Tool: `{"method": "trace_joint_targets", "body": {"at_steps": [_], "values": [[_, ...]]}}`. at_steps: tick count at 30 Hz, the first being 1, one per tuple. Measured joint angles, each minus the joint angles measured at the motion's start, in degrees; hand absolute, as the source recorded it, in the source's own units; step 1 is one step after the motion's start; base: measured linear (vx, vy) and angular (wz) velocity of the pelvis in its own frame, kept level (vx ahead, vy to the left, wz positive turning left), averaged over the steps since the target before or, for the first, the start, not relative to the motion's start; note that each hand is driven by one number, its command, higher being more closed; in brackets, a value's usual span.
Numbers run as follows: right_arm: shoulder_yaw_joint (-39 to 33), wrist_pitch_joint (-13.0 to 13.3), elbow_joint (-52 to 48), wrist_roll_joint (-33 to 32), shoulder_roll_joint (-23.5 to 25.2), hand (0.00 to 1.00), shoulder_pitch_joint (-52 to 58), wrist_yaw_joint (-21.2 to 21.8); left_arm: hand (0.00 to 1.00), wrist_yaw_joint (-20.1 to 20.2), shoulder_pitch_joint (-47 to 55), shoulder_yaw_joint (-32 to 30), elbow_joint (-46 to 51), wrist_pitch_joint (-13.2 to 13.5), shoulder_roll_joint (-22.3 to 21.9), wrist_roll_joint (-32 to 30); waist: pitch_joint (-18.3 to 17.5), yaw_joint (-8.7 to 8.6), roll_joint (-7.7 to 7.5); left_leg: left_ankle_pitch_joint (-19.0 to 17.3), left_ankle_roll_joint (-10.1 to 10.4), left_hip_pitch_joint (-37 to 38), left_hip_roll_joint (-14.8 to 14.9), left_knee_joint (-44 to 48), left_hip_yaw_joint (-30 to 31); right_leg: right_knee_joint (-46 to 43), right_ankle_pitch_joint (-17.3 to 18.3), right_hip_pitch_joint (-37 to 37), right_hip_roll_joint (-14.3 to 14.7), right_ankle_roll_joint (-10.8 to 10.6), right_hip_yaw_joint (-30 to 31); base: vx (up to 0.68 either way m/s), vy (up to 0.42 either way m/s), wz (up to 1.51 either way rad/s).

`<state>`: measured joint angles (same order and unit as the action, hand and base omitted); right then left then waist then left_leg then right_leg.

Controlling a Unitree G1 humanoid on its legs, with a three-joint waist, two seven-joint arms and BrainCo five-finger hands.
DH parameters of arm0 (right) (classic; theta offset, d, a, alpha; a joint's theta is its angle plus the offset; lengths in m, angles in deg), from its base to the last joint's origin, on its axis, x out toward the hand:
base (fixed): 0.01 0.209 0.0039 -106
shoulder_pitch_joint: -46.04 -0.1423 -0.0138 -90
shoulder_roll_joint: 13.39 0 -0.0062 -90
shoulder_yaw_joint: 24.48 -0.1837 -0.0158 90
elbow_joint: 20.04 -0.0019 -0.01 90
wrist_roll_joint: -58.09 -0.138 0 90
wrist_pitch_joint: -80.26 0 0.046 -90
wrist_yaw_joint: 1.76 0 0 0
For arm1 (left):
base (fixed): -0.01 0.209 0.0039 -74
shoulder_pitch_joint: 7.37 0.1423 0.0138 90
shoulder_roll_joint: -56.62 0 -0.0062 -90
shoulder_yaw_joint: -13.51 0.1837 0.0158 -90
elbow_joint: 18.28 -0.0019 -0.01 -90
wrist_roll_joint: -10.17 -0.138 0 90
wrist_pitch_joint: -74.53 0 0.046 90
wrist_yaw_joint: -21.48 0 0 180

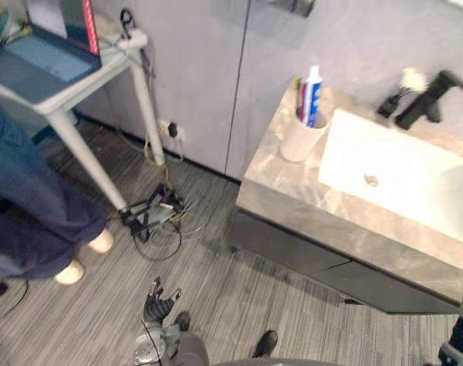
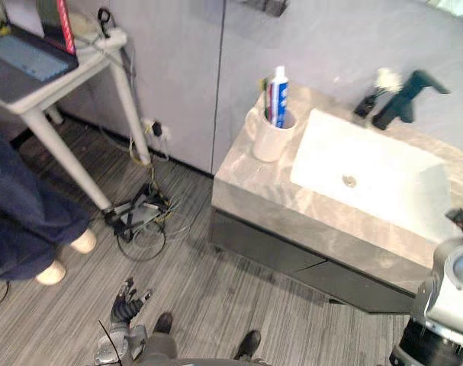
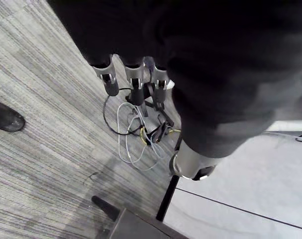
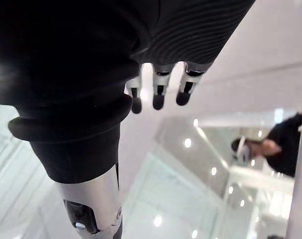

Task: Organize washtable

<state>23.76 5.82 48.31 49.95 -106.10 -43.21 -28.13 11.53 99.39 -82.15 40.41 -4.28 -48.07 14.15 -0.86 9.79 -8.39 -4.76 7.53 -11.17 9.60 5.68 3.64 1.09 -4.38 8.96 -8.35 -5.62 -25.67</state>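
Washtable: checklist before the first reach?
1. Left hand empty: ok, fingers relaxed, low over the floor.
2. Right hand empty: ok, fingers relaxed, holding nothing.
3. Cup upright at the counter's left end: ok, toothpaste tube stands in it.
4. White item beside the faucet identified: cannot tell.
5. Left hand near the counter: not ok, well below and apart from it.
6. Person away from the counter: ok, by the small table at left.
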Motion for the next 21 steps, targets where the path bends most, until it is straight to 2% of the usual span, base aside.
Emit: {"method": "trace_joint_targets", "body": {"at_steps": [1, 3, 6, 7, 9, 10, 12, 13, 14, 15, 17, 18, 21], "values": [[-0.80, -0.09, -0.23, 0.99, 1.78, 0.00, 2.36, -0.01, 0.00, 0.03, 0.48, -1.17, -0.31, -0.18, -0.57, -0.31, -0.79, -0.13, 0.35, -0.11, 0.21, 0.82, 0.34, -0.26, -0.45, -0.01, 0.13, -0.42, 0.32, -0.05, 0.43, 0.11, -0.041, -0.25], [-1.32, -0.55, -0.07, 2.16, 5.82, 0.00, 6.32, -0.16, 0.00, 0.21, 1.11, -3.04, -2.08, -0.83, -2.17, -0.99, -2.03, -1.47, 1.51, -0.06, 0.41, 3.00, 0.63, -0.96, -1.03, 0.17, 0.29, -1.84, 0.61, -0.20, 0.76, 0.09, -0.030, -0.14], [-1.16, -1.06, 3.11, 4.25, 11.01, 0.00, 11.12, 0.21, 0.00, 1.24, 1.46, -5.01, -4.54, -1.08, -3.48, -2.72, -3.10, -1.74, 1.88, -0.05, 0.28, 5.57, 0.64, -1.42, -2.46, 0.10, -0.20, -3.01, 0.65, 0.32, 2.39, 0.09, 0.008, -0.21], [-1.10, -1.98, 7.53, 4.29, 13.80, 0.00, 13.14, 0.36, 0.00, 1.24, 2.41, -5.92, -5.18, -1.19, -3.42, -3.66, -3.59, -2.37, 1.83, -0.54, 0.18, 6.73, 0.61, -1.51, -2.98, 0.16, -0.08, -3.94, 0.62, 0.18, 2.91, 0.04, 0.013, -0.18], [-1.07, -2.63, 12.35, 4.27, 15.80, 0.00, 14.44, 0.33, 0.00, 1.24, 3.06, -6.39, -5.19, -1.23, -3.36, -3.68, -3.68, -2.78, 1.67, -0.98, 0.06, 7.60, 0.56, -1.30, -3.69, 0.15, 0.05, -4.54, 0.60, 0.01, 3.76, 0.03, 0.021, -0.24], [-1.01, -4.19, 19.05, 4.28, 19.66, 0.00, 17.96, 0.32, 0.00, 1.24, 3.38, -7.22, -5.30, -1.29, -3.36, -3.74, -3.52, -2.77, 2.05, -2.12, -0.18, 9.31, 0.56, -0.53, -5.18, 0.10, 0.16, -5.57, 0.57, -0.12, 5.21, 0.03, 0.029, -0.44], [-1.08, -5.29, 23.51, 4.18, 24.36, 0.00, 21.40, 0.25, 0.00, 1.13, 4.26, -8.63, -5.71, -1.37, -3.79, -3.78, -3.65, -3.11, 3.03, -3.93, -0.38, 10.44, 0.69, 1.18, -6.60, -0.11, 0.38, -6.66, 0.56, -0.35, 6.05, 0.01, 0.030, -0.45], [-0.52, -5.58, 26.42, 3.96, 24.74, 0.00, 23.69, 0.46, 0.00, 1.07, 5.00, -8.98, -5.96, -1.39, -3.97, -3.80, -3.46, -3.33, 4.17, -4.90, -0.52, 11.15, 0.71, 2.00, -7.76, -0.23, 0.52, -6.97, 0.51, -0.51, 7.04, 0.01, 0.064, -0.38], [-0.02, -5.58, 30.62, 3.47, 25.47, 0.00, 25.73, 0.74, 0.00, 1.05, 5.66, -9.70, -6.35, -1.48, -4.35, -3.79, -3.28, -4.06, 4.26, -5.76, -0.75, 11.86, 0.74, 3.32, -8.34, -0.51, 0.57, -7.70, 0.48, -0.60, 7.72, 0.02, 0.059, -0.35], [0.25, -5.64, 32.62, 3.27, 25.74, 0.00, 26.17, 1.38, 0.00, 1.01, 6.23, -10.03, -6.36, -1.48, -4.48, -3.72, -3.26, -4.40, 5.02, -5.97, -0.75, 12.25, 0.75, 3.41, -8.66, -0.76, 0.64, -7.81, 0.44, -0.66, 8.11, 0.01, 0.051, -0.23], [1.58, -6.05, 39.27, 1.68, 26.33, 0.00, 27.34, 3.21, 0.00, 0.92, 7.09, -10.28, -6.59, -1.49, -4.60, -3.72, -3.11, -4.74, 5.04, -6.33, -0.84, 13.77, 0.73, 3.35, -9.48, -1.17, 1.07, -8.68, 0.33, -0.99, 8.79, 0.00, 0.032, -0.15], [3.38, -6.57, 46.43, 1.23, 26.50, 0.00, 27.96, 4.98, 0.00, 0.84, 7.05, -10.75, -7.35, -1.48, -4.55, -3.68, -3.15, -4.86, 5.19, -6.53, -1.02, 14.46, 0.52, 3.40, -9.60, -1.30, 1.44, -9.26, 0.12, -0.79, 8.88, -0.02, 0.036, -0.11], [3.36, -7.28, 59.03, 0.88, 26.31, 0.00, 27.79, 7.65, 0.00, 0.48, 6.82, -11.81, -9.09, -1.43, -4.57, -3.66, -3.18, -4.45, 5.45, -6.64, -1.19, 14.96, 0.33, 3.23, -10.00, -1.11, 1.48, -9.54, 0.02, -0.78, 9.39, -0.02, 0.014, -0.04]]}}
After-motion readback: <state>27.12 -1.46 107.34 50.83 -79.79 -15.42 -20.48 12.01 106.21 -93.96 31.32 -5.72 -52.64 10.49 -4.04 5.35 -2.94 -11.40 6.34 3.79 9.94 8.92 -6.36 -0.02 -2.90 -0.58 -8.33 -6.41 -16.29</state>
